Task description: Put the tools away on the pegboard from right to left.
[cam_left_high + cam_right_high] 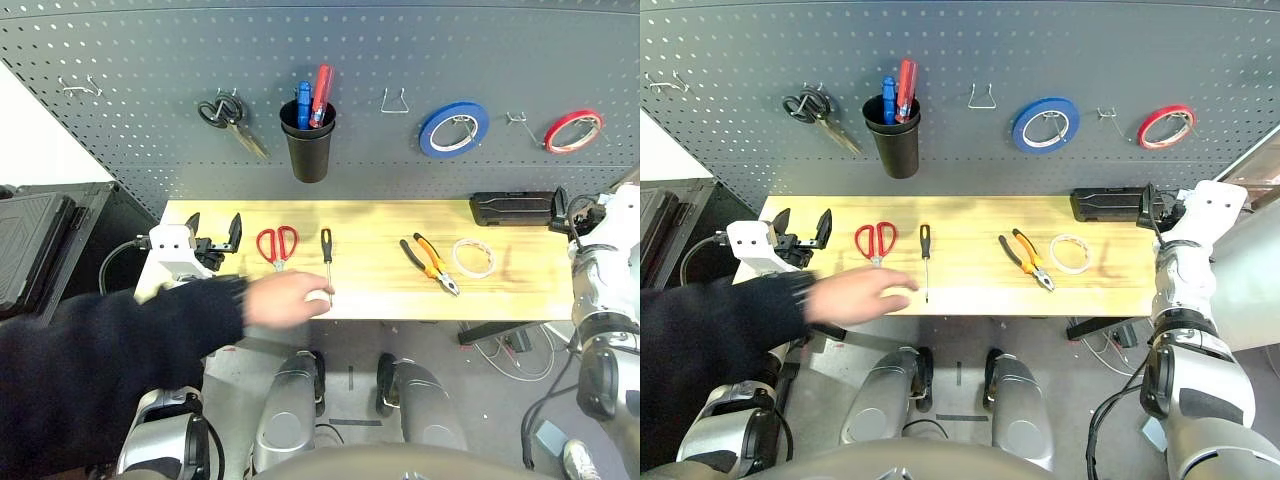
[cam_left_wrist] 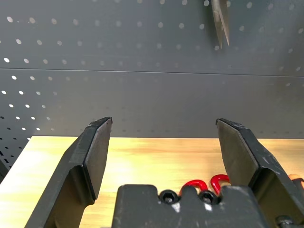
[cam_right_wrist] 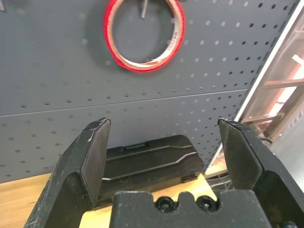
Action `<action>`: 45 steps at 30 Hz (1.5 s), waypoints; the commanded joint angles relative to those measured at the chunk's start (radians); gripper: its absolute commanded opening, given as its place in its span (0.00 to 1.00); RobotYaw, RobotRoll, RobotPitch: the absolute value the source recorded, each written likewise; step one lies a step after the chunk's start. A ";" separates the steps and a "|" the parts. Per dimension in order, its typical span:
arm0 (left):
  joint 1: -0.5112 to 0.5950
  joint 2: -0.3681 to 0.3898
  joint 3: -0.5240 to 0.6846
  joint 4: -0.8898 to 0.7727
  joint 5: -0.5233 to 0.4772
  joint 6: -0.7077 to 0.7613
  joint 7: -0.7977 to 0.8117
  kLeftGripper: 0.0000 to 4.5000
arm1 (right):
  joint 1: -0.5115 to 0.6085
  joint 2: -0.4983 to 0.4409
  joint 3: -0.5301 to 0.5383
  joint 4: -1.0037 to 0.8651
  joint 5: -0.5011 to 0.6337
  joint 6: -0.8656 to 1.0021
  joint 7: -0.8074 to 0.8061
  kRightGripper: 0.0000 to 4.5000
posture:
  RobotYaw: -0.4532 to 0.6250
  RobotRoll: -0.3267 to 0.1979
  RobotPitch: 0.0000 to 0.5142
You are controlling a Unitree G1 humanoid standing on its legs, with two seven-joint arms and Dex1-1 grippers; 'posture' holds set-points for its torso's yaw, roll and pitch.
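On the wooden table (image 1: 380,225) lie, from right to left, a thin whitish tape ring (image 1: 473,258), orange-and-black pliers (image 1: 432,263), a slim screwdriver (image 1: 326,258) and red-handled scissors (image 1: 277,244). The dark grey pegboard (image 1: 400,60) rises behind them. My left gripper (image 1: 215,232) stands open at the table's left end, just left of the red scissors (image 2: 204,183), with nothing between its fingers. Open and holding nothing, my right gripper (image 3: 164,142) is at the table's right end, facing a black case (image 3: 147,161). A person's hand (image 1: 290,298) in a dark sleeve hovers near the screwdriver's tip at the front edge.
On the pegboard hang black-handled scissors (image 1: 225,115), a black cup (image 1: 308,140) holding blue and red tools, a bare wire hook (image 1: 394,102), a blue tape ring (image 1: 453,128) and a red tape ring (image 1: 573,130). The black case (image 1: 512,208) lies at the table's back right.
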 commanded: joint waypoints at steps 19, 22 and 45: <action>0.138 0.005 -0.189 -0.363 0.027 0.226 -0.141 1.00 | 0.008 -0.128 0.090 0.027 -0.072 0.230 0.194 1.00 | 0.58 0.62 0.36; 0.159 0.026 -0.241 -0.458 0.022 0.298 -0.193 1.00 | 0.003 -0.165 0.105 0.027 -0.086 0.272 0.247 1.00 | 0.57 0.62 0.38; 0.171 0.168 -0.442 -0.710 0.058 0.462 -0.454 1.00 | -0.138 -0.285 0.438 0.071 -0.341 0.409 0.773 1.00 | 0.54 0.62 0.55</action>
